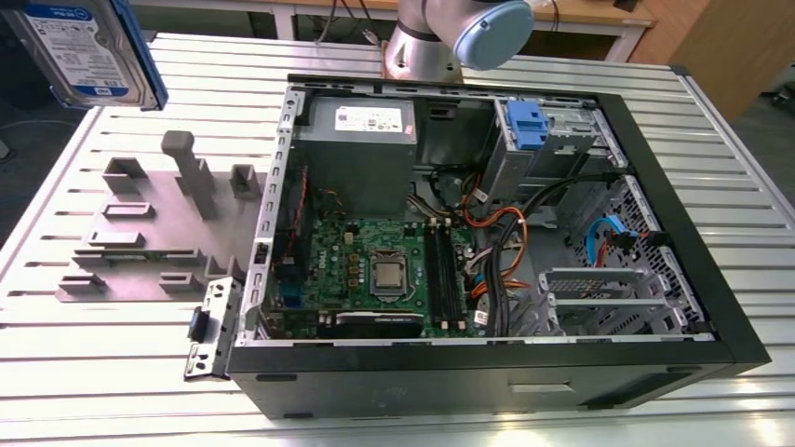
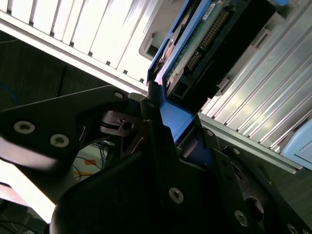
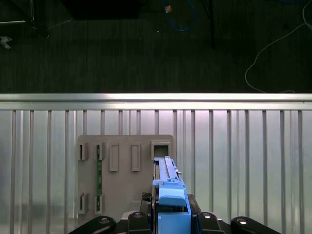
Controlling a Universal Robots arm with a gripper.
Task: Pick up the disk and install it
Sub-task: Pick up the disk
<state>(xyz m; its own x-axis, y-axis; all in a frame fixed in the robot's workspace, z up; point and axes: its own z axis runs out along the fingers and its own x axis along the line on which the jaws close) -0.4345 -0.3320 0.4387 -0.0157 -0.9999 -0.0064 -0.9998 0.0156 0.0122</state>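
Note:
The disk, a silver drive with a white-and-blue label in a bright blue carrier, hangs in the air at the exterior view's top left, above the slatted table's corner. My gripper is shut on the carrier's blue end, with a black finger on each side. The first wrist view looks down the disk edge-on, held in the gripper above the grey fixture plate. The drive's green circuit board faces the second wrist view.
An open computer case lies on the slatted metal table, with motherboard, cables and a metal drive cage inside. A ribbed blue latch sits at the case's far end. The grey fixture plate has upright posts.

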